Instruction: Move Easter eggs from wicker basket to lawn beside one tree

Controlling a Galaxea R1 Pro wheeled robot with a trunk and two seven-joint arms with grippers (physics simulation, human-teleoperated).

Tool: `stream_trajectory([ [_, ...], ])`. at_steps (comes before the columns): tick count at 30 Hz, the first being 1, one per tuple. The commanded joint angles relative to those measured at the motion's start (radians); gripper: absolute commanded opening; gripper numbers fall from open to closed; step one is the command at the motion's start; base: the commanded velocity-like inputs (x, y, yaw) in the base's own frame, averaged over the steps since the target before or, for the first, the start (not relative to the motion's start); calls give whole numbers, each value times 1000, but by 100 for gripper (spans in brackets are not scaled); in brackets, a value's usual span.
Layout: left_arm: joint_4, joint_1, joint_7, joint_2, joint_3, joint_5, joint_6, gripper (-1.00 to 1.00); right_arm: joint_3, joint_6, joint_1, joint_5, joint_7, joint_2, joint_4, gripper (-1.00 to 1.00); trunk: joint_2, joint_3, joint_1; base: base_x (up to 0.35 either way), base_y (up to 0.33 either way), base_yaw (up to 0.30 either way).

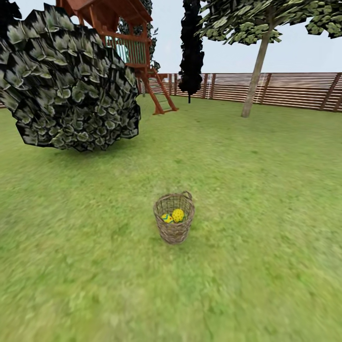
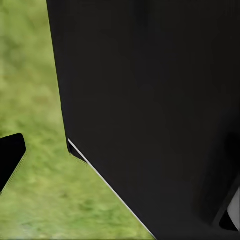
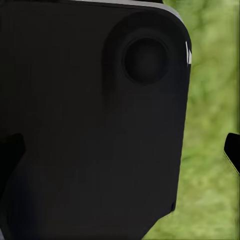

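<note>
Matte black body panel [image 3: 90, 125] with rounded corners, a round recess and pale edge trim.

Wicker basket [image 1: 174, 223] upright on lawn [image 1: 266, 199] — 2 Easter eggs [image 1: 174, 216] visible inside.

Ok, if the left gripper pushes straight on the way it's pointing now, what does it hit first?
Most likely a black panel, apparently the robot's own body, which blocks most of the left wrist view close ahead; only lawn shows beside it. Depth is unclear.

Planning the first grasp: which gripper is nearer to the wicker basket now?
Cannot tell. The left gripper and the right gripper each face a black panel beside grass; the wicker basket stands on the lawn ahead, centred in the head view.
</note>
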Motion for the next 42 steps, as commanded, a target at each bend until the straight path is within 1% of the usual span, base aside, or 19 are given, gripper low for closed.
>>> stream_trajectory([
  [1,-1,0,0,0,0,0,0,100,0,-3,-1,0,0,0,1,100,0,-1,1,339,0,0],
  [42,-1,0,0,0,0,0,0,100,2,-3,-1,3,0,2,3,100,0,-1,1,340,0,0],
])
